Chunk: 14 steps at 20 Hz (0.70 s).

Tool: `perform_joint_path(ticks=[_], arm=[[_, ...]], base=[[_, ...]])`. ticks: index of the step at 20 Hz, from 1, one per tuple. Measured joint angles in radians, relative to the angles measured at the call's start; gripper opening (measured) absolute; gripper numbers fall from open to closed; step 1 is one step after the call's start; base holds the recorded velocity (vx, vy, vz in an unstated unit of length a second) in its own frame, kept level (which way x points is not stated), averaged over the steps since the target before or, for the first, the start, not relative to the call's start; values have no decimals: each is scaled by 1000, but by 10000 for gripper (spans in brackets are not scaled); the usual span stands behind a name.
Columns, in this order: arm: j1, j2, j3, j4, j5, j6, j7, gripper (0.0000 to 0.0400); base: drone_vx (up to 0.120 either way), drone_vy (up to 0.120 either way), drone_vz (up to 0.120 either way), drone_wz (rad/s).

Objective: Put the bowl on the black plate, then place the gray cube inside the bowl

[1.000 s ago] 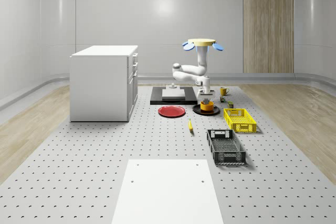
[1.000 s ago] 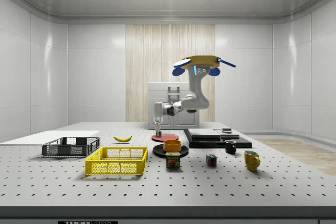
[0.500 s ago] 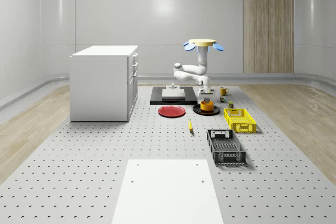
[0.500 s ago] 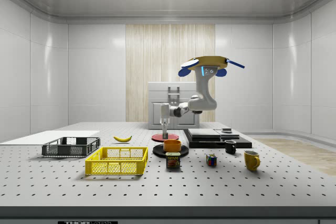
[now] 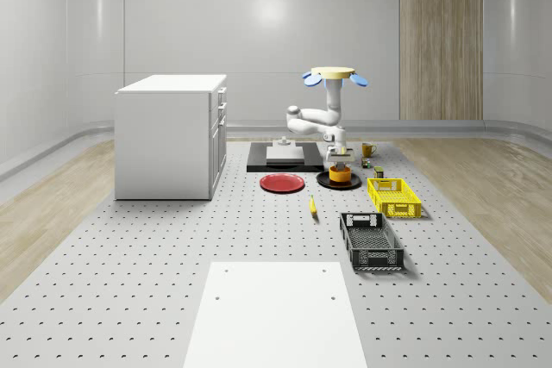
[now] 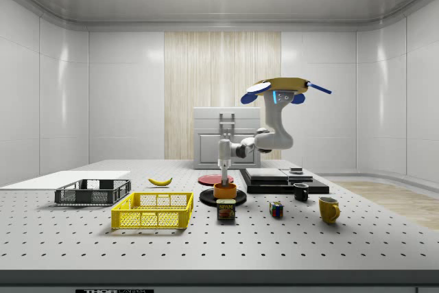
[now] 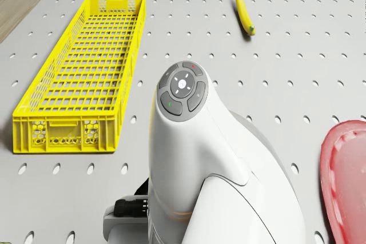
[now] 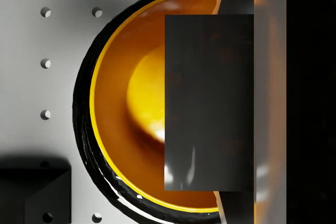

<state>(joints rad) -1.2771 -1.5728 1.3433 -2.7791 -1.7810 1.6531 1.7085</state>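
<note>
Since a second ago the drone (image 6: 287, 88) has shifted toward the side view's right and the gripper (image 6: 224, 169) has come down from beside the bowl (image 6: 225, 190) to just above its rim. That orange bowl already sits on the black plate (image 6: 206, 198), and the gray cube (image 8: 209, 102) hangs directly over the bowl's hollow, pinched between the fingers (image 8: 270, 98); in the wrist view the cube's dark face covers much of the bowl's inside, and one finger runs down its far edge while the other cannot be made out. In the whole-scene view the cube (image 5: 340, 166) is a small gray block just over the bowl (image 5: 342, 177). Whether the cube touches the bowl's floor cannot be told. The drone hovers above the table (image 5: 172, 256), over the black slab (image 6: 285, 183) behind the plate, with the arm (image 7: 194, 158) reaching down; the yellow crate (image 7: 86, 72), the banana (image 7: 245, 12) and the red plate (image 7: 346, 181) lie nearby.
</note>
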Motion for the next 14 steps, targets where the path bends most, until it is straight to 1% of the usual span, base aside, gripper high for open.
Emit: perform_joint_path(ticks=[5,14], arm=[[-1,-1,-4,1,-3,2,0,250],[-16,2,-85,23,-79,34,2,250]], base=[[0,0,0,0],[0,0,0,0]])
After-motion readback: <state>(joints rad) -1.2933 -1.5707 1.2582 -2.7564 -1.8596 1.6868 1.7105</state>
